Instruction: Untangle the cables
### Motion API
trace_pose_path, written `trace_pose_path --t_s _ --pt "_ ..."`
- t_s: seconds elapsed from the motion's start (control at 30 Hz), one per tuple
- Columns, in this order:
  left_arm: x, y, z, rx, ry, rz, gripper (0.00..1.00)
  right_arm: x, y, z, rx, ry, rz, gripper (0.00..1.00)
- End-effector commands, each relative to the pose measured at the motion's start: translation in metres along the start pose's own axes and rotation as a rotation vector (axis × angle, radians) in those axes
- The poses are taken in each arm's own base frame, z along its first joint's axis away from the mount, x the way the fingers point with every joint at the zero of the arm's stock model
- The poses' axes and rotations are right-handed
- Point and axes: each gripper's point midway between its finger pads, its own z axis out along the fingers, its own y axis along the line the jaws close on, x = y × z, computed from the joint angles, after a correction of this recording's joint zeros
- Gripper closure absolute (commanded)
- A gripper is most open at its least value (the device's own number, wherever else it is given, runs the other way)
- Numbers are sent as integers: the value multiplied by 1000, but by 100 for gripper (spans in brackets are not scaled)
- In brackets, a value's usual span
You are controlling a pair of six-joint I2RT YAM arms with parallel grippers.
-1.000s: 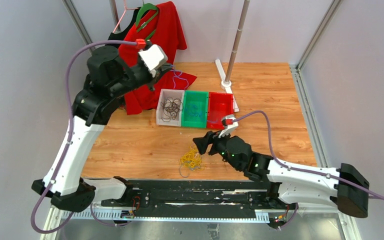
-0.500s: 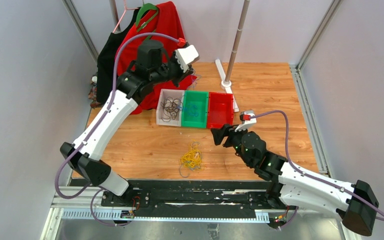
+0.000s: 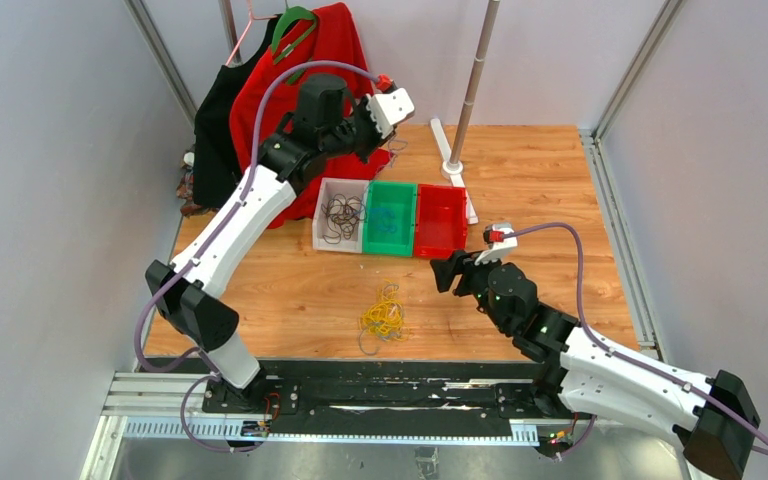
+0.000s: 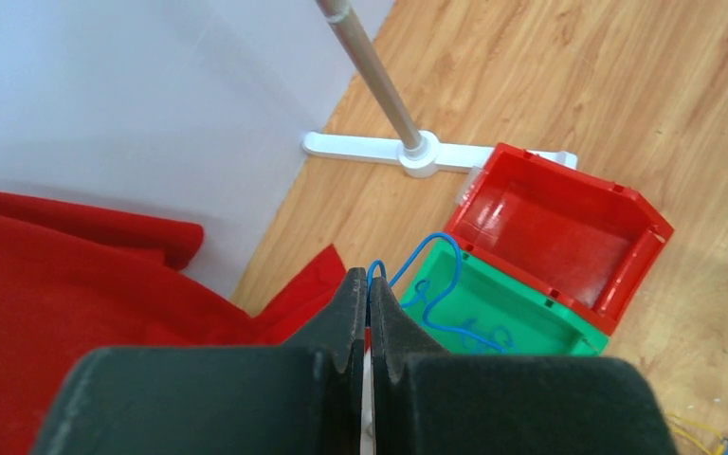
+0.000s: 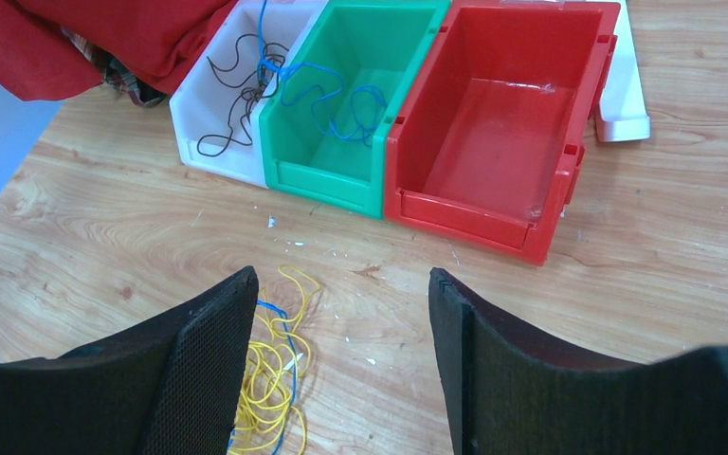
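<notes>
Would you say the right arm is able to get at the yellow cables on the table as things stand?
Probably yes: the right gripper hangs open over the table, the yellow cables lie loose beside it, nothing stands between them, and the bins sit farther back.

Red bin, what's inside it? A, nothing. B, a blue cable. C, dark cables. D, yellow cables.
A: the red bin has a bare floor. The blue cable trails into the green bin, and the dark cables sit in the white bin.

White-and-black arms (image 3: 230, 225) (purple cables (image 3: 578, 270) attached), black textured fingers (image 5: 199, 379).
</notes>
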Motion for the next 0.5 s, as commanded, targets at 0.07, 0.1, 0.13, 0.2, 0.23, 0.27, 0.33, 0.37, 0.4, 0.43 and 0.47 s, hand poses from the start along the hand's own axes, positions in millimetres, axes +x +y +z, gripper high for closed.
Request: trace_pose_path --t_s 0.07,0.1,0.13,0.2,0.23,0.27,0.33,0.37,0.4,0.43,0.47 --pt "-65 22 -42 -151 -100 244 100 1 -6 -3 -5 3 -12 35" --pt "-69 23 -48 -180 -91 298 100 0 -7 -4 -6 3 -12 35" --pt "-73 22 -53 -206 -85 348 100 1 -7 -4 -5 5 -12 35" --pt "-79 19 -63 -239 -75 420 100 1 -7 -4 -8 7 -12 35" --pt "-83 18 -68 -256 -75 445 100 0 -7 -5 -9 8 -12 35" --pt "-88 17 -72 -269 -79 455 100 1 -7 -5 -10 9 -12 35" --pt "-99 14 -78 -274 -108 450 100 1 -6 -5 -11 8 -9 35" --pt "-103 11 -79 -268 -124 448 100 1 -6 -5 -12 9 -7 35" --pt "-105 7 -78 -256 -138 436 100 1 -6 -5 -13 10 -6 35" --pt "-106 5 -77 -246 -148 425 100 1 -6 -5 -13 10 -4 35" --pt "-105 3 -74 -237 -149 418 100 1 -6 -5 -11 12 -4 35"
